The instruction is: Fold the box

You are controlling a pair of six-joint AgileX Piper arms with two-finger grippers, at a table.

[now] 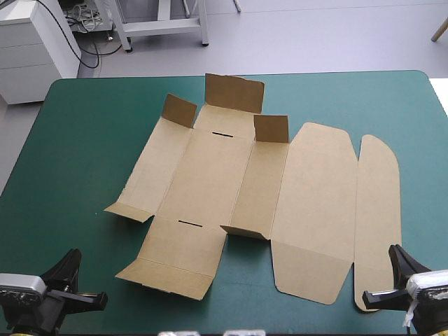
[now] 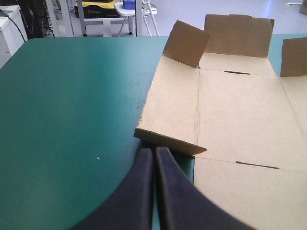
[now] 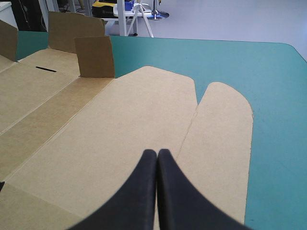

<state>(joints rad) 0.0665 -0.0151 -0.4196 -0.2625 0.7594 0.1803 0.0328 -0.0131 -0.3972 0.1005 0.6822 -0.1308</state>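
My black fin-fingered left gripper (image 2: 154, 154) and right gripper (image 3: 157, 154) sit at the frame's lower corners, fingers pressed together, empty. The flat brown board box (image 1: 210, 175) lies mid-frame on the teal-green worktop (image 1: 77, 140), long axis left-right; I judge the right nearer, at its rounded flap (image 1: 378, 210)

1. Bare teal-green cover (image 1: 77, 147) lies open to the left of the box (image 1: 210, 175), with a narrower strip to its right.
2. Three upright flaps (image 1: 234, 92) block the box's far end; a low flap (image 2: 168, 140) rises just ahead of the left gripper (image 2: 154, 150).
3. The rounded panels (image 3: 134, 124) ahead of the right gripper (image 3: 157, 151) lie flat.
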